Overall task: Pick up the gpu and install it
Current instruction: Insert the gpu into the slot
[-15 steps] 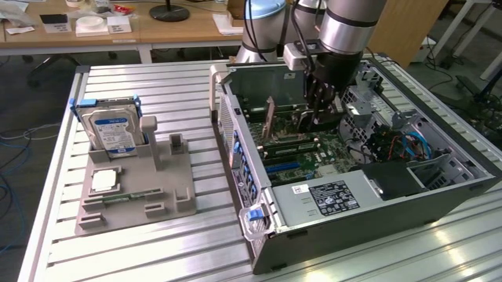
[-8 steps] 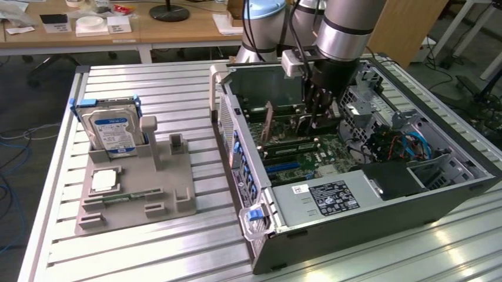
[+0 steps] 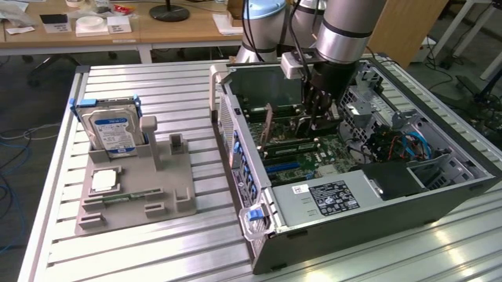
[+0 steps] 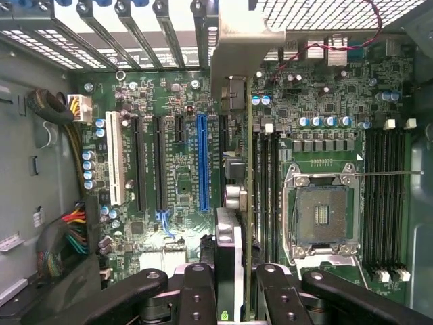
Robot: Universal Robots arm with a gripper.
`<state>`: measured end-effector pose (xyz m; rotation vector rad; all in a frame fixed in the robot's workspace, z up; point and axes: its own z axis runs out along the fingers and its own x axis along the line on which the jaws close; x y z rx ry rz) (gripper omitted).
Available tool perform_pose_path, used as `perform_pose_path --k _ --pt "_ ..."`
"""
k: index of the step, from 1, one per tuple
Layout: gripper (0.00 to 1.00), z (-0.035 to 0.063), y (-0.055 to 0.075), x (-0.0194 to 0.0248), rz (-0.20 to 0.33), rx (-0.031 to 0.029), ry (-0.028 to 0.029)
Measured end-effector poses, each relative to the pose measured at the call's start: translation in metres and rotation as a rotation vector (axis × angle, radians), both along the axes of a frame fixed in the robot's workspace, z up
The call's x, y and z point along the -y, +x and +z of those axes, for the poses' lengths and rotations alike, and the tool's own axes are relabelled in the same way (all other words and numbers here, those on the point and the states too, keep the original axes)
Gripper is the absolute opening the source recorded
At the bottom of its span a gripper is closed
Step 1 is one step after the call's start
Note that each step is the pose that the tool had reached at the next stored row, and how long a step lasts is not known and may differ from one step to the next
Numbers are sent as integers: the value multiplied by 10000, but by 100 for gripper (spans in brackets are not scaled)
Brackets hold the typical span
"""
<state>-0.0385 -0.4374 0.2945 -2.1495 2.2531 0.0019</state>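
Gpu (image 4: 247, 203), a thin dark board, stands on edge between my gripper's (image 4: 233, 298) black fingers (image 4: 199, 298), which are nearly closed and pinching it so its lower edge faces the motherboard (image 4: 176, 176). It hangs inside the open metal case (image 3: 439, 200), just beside the long blue slot (image 4: 202, 162).

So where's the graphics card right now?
In the gripper, the graphics card stands on edge inside the open computer case, over the motherboard beside the blue slot.
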Motion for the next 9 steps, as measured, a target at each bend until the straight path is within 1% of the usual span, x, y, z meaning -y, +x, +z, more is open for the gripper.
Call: perform_pose_path --k 6,9 --pt "28 -17 -31 3 0 1 0" --pt "28 -20 -31 26 0 0 0"
